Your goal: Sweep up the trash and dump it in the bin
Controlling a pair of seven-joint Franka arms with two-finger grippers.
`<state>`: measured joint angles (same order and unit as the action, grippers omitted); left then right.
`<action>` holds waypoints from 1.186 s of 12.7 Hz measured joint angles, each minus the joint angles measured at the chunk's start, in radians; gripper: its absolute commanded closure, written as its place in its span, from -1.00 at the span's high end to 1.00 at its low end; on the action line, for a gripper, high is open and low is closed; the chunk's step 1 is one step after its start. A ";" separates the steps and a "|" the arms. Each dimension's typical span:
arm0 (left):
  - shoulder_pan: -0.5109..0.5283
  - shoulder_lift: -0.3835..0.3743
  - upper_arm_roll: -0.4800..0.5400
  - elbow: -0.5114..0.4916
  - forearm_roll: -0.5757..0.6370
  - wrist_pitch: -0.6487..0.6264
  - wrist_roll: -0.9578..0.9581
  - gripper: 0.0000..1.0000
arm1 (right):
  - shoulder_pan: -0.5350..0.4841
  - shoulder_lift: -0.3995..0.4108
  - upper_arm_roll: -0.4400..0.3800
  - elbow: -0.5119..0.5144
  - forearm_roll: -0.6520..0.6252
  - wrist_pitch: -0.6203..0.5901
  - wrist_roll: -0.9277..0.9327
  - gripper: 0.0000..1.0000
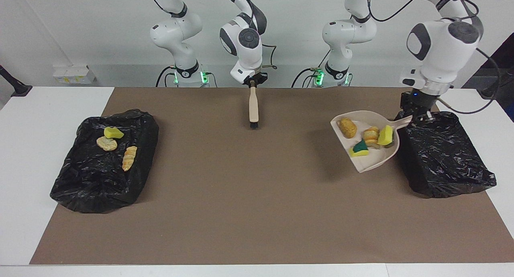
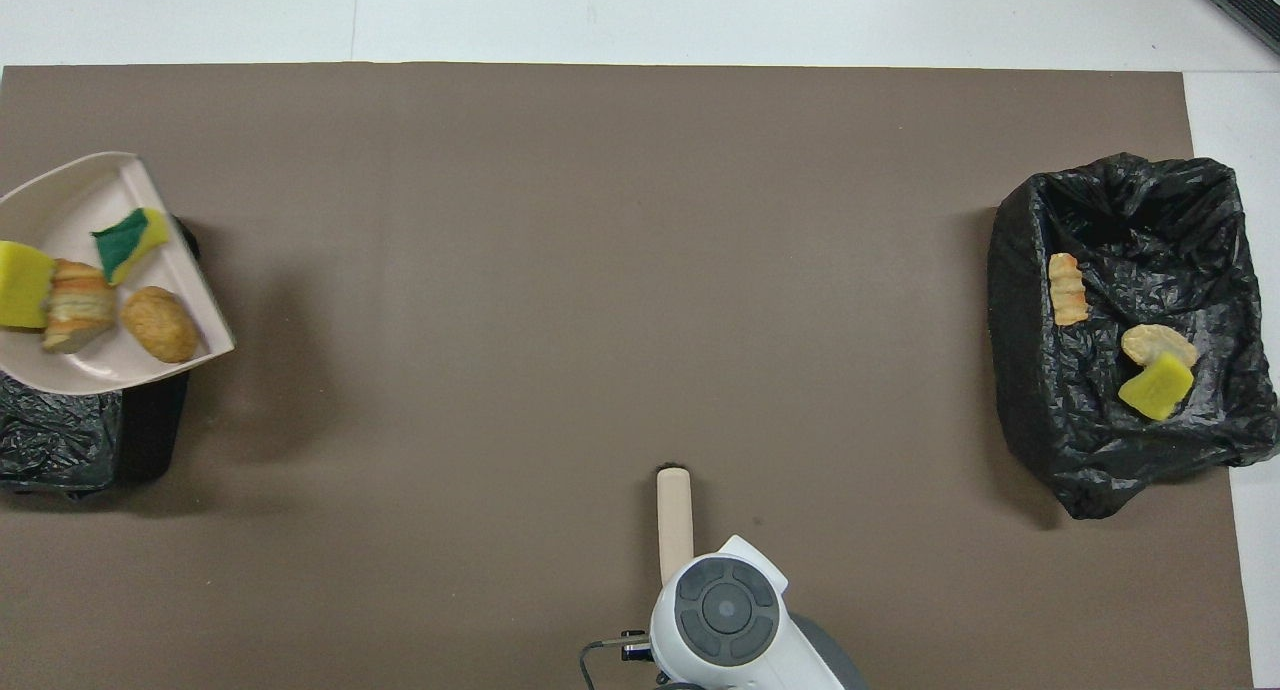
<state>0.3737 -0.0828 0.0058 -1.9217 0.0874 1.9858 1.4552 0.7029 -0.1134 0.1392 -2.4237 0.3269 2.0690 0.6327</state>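
My left gripper is shut on the handle of a beige dustpan, which hangs in the air at the rim of the black-lined bin at the left arm's end. Several trash chunks lie in the pan: a brown one, a striped one, a yellow one and a green-and-yellow one. From overhead, the dustpan overlaps that bin. My right gripper is shut on a brush, bristles down, over the mat's edge nearest the robots.
A second black-lined bin at the right arm's end holds three chunks: yellow, pale and orange-brown. A brown mat covers the white table between the bins.
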 measured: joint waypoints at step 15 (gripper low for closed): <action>0.039 0.118 -0.017 0.149 0.702 0.043 0.173 -1.00 | -0.325 0.046 -0.017 0.316 -0.314 0.017 -0.012 1.00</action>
<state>0.4129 0.0355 -0.0114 -1.7728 0.7897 2.0283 1.6284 0.3777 -0.0673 0.1222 -2.1080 0.0133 2.0862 0.6205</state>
